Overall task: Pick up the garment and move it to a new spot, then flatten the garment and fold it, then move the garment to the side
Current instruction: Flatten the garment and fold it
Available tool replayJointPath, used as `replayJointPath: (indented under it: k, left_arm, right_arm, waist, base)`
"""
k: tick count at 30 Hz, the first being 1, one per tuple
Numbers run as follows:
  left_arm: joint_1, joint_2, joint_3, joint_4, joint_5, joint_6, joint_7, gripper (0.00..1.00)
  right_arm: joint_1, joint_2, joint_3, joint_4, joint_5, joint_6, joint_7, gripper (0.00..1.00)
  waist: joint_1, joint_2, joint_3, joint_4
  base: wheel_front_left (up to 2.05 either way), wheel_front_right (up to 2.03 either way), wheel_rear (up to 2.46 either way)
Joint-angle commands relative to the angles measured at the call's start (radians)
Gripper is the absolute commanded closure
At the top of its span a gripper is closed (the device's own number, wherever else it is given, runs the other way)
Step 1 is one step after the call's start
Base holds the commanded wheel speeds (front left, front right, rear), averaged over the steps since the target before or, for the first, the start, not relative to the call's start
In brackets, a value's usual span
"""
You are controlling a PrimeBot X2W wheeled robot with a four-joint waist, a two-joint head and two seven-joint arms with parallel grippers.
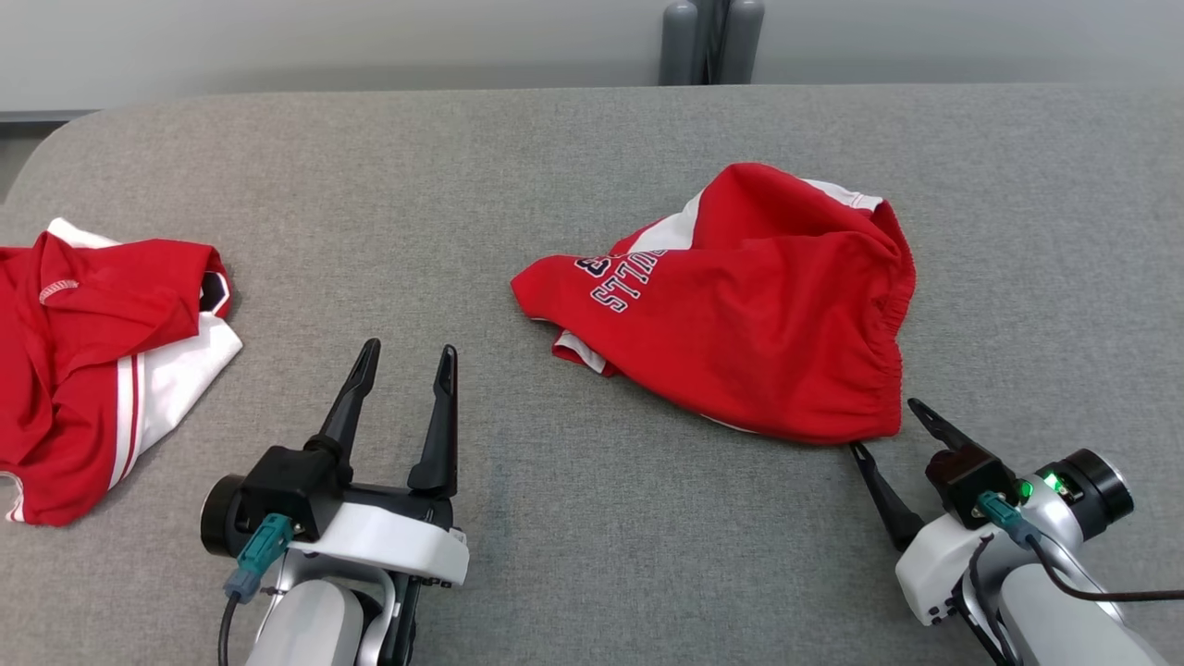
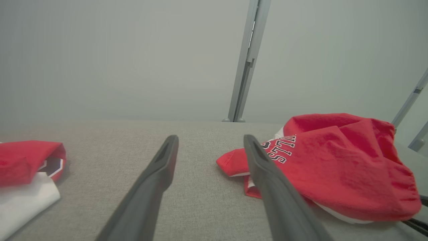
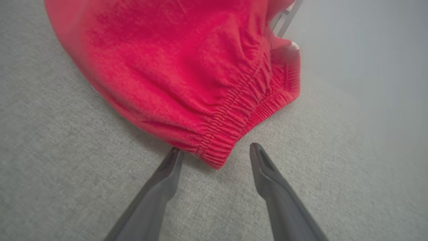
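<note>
A crumpled red garment [image 1: 749, 305] with white trim and dark lettering lies right of centre on the grey table; it is also in the left wrist view [image 2: 334, 167] and the right wrist view [image 3: 187, 67]. My right gripper [image 1: 886, 427] stands open at its near right corner, and in the right wrist view [image 3: 214, 152] the elastic waistband corner lies just between the fingertips, not pinched. My left gripper [image 1: 407, 356] hovers open over bare table to the garment's left, with nothing between its fingers [image 2: 210, 140].
A second red and white garment [image 1: 102, 361] lies bunched at the table's left edge, also seen in the left wrist view [image 2: 26, 167]. Grey table cloth [image 1: 592, 148] stretches to the far edge, where a grey post [image 1: 712, 37] stands against the wall.
</note>
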State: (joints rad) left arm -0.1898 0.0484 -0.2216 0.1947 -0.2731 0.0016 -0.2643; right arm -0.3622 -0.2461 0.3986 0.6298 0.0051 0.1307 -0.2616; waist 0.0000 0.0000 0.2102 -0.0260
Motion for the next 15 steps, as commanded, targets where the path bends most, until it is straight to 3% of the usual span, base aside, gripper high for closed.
replayJointPath:
  k: [1, 8, 9, 10, 11, 12, 15]
  left_arm:
    - [-0.014, 0.004, 0.000, -0.001, -0.001, 0.006, -0.001, 0.00]
    - [-0.022, 0.004, -0.004, -0.006, -0.004, 0.010, -0.001, 0.00]
    - [-0.023, 0.004, -0.005, -0.006, -0.005, 0.010, -0.001, 0.00]
    - [-0.024, 0.004, -0.006, -0.005, -0.007, 0.009, -0.001, 0.00]
    - [-0.025, 0.004, -0.007, -0.004, -0.008, 0.009, -0.001, 0.00]
    - [-0.026, 0.004, -0.007, -0.003, -0.008, 0.009, -0.001, 0.00]
    - [-0.027, 0.004, -0.009, 0.000, -0.010, 0.009, -0.001, 0.00]
  right_arm:
    - [-0.014, -0.006, 0.005, 0.011, 0.009, 0.000, -0.004, 0.00]
    - [-0.036, -0.008, 0.018, 0.043, 0.002, 0.000, -0.004, 0.00]
    - [-0.038, -0.006, 0.020, 0.051, 0.004, 0.000, -0.004, 0.07]
    - [-0.040, -0.005, 0.023, 0.056, 0.007, 0.000, -0.004, 0.58]
    - [-0.043, -0.004, 0.026, 0.059, 0.009, 0.000, -0.004, 0.75]
    - [-0.045, -0.002, 0.029, 0.061, 0.011, 0.000, -0.004, 1.00]
    - [-0.053, -0.001, 0.038, 0.065, 0.019, 0.000, -0.004, 1.00]
  waist:
    - [0.0000, 0.0000, 0.005, 0.008]
    - [0.0000, 0.0000, 0.017, 0.021]
    - [0.0000, 0.0000, 0.018, 0.021]
    - [0.0000, 0.0000, 0.018, 0.021]
    - [0.0000, 0.0000, 0.019, 0.020]
    - [0.0000, 0.0000, 0.020, 0.020]
    - [0.0000, 0.0000, 0.021, 0.018]
  base:
    - [0.00, 0.00, 0.00]
    - [0.00, 0.00, 0.00]
    - [0.00, 0.00, 0.00]
    - [0.00, 0.00, 0.00]
    - [0.00, 0.00, 0.00]
    - [0.00, 0.00, 0.00]
    - [0.00, 0.00, 0.00]
